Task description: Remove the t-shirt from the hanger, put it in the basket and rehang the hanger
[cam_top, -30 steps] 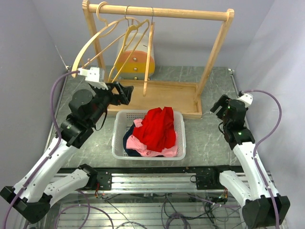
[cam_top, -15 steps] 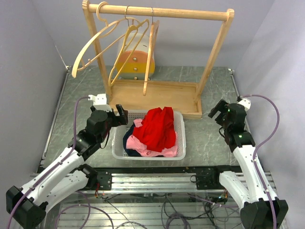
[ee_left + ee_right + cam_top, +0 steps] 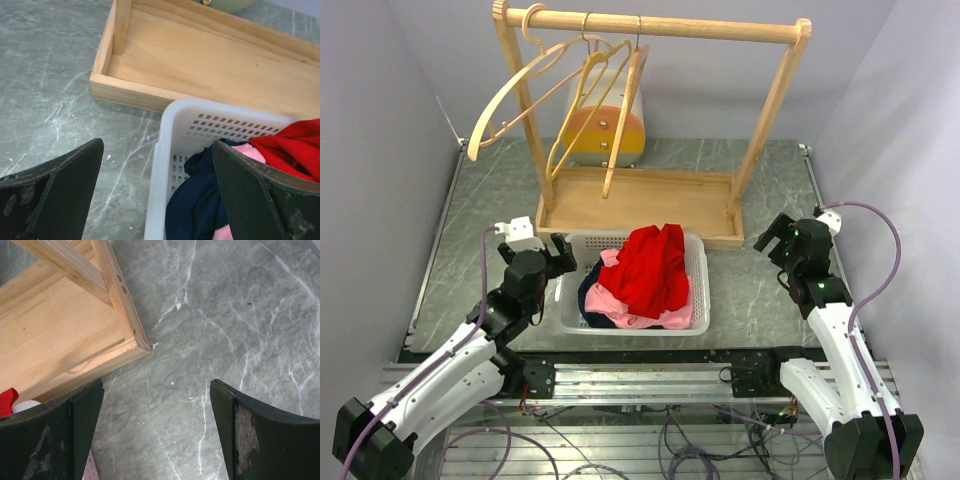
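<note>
A red t-shirt (image 3: 650, 268) lies on top of pink and navy clothes in a white basket (image 3: 567, 300); it also shows in the left wrist view (image 3: 292, 147). Several bare wooden hangers (image 3: 570, 100) hang on the wooden rack (image 3: 650, 24), swung to the left. My left gripper (image 3: 560, 262) is open and empty over the basket's left rim (image 3: 162, 165). My right gripper (image 3: 776, 236) is open and empty above the table, right of the rack's base corner (image 3: 135, 340).
The rack's wooden tray base (image 3: 650, 200) stands behind the basket. A white and orange object (image 3: 605, 125) sits behind the rack. Grey walls close in the left, right and back sides.
My left arm has pulled down and back from the hangers to the basket's left rim. The hangers have swung further left. My right gripper has shifted slightly.
</note>
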`<state>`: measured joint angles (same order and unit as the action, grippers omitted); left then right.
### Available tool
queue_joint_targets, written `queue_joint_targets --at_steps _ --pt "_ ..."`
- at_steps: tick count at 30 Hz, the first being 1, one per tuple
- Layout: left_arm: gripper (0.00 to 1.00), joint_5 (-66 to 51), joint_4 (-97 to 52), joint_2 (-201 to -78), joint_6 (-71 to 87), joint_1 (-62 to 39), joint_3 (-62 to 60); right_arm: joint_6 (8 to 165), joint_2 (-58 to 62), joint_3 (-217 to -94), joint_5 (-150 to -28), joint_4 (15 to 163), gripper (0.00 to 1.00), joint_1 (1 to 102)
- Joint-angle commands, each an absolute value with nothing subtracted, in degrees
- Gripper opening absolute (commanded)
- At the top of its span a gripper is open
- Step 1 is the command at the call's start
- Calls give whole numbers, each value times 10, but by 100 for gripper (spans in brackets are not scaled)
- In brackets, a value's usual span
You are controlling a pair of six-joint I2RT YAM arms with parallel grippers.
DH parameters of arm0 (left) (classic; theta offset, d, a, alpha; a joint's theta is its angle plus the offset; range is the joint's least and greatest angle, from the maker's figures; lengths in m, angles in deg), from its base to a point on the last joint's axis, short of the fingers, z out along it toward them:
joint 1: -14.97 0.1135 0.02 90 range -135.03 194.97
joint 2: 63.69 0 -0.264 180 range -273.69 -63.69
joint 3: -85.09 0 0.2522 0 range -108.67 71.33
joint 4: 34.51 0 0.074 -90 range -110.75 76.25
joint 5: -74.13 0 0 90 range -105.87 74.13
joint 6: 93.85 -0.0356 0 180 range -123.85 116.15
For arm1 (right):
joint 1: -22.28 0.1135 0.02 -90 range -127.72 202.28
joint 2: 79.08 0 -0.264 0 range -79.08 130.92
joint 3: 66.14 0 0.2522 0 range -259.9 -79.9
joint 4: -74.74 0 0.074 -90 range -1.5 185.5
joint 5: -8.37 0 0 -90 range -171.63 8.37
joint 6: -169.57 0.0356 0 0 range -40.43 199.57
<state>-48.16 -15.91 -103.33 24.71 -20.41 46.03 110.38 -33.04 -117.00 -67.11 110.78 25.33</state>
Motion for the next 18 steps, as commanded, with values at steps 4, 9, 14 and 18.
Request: queue_joint_targets --at_steps 4,9,14,18 --pt "100 -490 -230 -984 263 -152 497 1097 -341 -1172 -685 1110 87 250" --pt "100 -465 -234 -1002 274 -121 508 1090 -323 -1174 -701 1109 87 250" --pt "100 -468 -229 -1001 273 -119 509 1091 -325 -1164 -700 1106 87 250" --pt "100 -471 -227 -997 276 -119 511 1093 -330 -1165 -693 1114 87 250"
